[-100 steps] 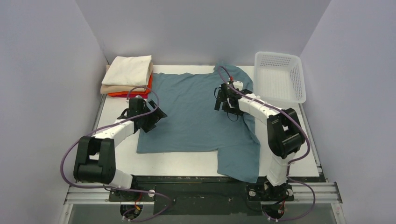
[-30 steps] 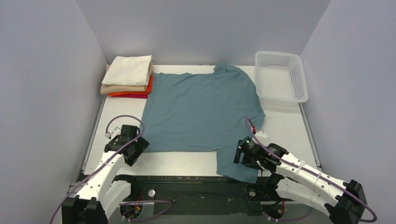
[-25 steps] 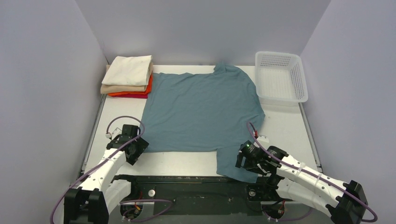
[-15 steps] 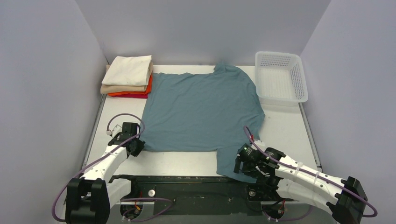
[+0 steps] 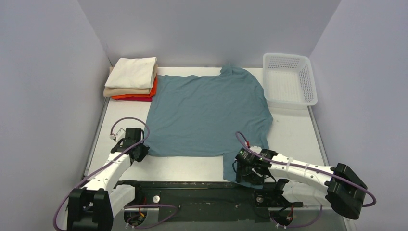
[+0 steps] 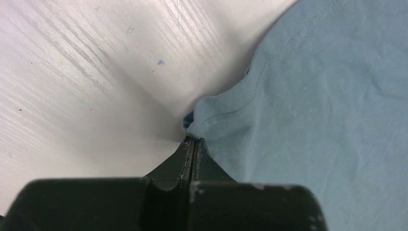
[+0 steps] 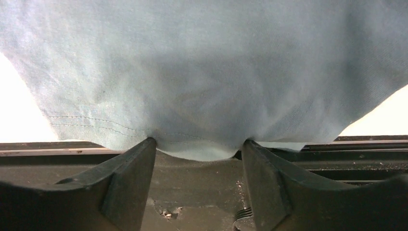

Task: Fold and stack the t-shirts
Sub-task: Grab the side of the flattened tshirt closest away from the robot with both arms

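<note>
Fold grasp: left gripper (image 6: 192, 139) pinches teal t-shirt (image 5: 207, 115) at its seven-o'clock corner; right gripper (image 7: 199, 149), spread at five o'clock, should clamp next

My overhead camera sits above and behind my bases. It looks down and forward over the whole counter (image 5: 293, 137), from far enough to take in the walls and both arms. My left-wrist camera looks along my left pincer (image 6: 192, 143) from very close, low over the counter, facing the near-left corner of the teal t-shirt (image 6: 312, 96). My right-wrist camera looks out between the fingers of my right pincer (image 7: 198, 149), equally close, at the shirt's near hem above the dark front rail (image 7: 312, 159). The wrist views share only that shirt, and the overhead view contains both patches.
</note>
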Available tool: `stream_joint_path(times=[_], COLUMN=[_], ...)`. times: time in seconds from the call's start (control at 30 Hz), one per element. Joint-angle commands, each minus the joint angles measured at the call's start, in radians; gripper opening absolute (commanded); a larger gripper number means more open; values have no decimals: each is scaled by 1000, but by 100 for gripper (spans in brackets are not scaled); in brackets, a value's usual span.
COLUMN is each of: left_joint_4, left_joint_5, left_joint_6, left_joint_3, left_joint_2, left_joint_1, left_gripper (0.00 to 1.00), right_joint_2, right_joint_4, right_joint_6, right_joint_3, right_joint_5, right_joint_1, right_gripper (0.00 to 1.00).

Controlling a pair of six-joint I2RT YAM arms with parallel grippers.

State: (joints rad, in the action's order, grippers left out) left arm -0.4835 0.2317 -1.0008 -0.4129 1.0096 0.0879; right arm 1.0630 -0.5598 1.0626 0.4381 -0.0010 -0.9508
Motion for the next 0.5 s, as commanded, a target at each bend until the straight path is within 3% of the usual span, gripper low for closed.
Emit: stream_joint_path(times=[0.0,0.1,0.13,0.2,0.27,0.47], left_joint_4=[-17,-13,-13,-26,-78,-309], left_joint_5=[1,-6,-9,-15,-7,58], left_joint_6=[27,27,27,22,4,-98], left_joint_3=[-2,0,1,-3,-20,-37], left_joint_2=[-32,-36,-39,-45,-62,-227], left_joint_1=[-6,-5,-5,-5,-5,-3], left_gripper=[0,0,0,0,0,0], right_joint_2=[65,81,81,69,44,-79], right_joint_4=[7,38,39,26,-31,-268], right_joint_6=[12,20,20,20,20,27], right_joint_3=[13,13,17,30,50,91], right_joint_5=[133,162,164,152,131,38], right_joint_1=[-8,-7,-7,-7,-9,-14], right_gripper=[57,42,27,10,0,0])
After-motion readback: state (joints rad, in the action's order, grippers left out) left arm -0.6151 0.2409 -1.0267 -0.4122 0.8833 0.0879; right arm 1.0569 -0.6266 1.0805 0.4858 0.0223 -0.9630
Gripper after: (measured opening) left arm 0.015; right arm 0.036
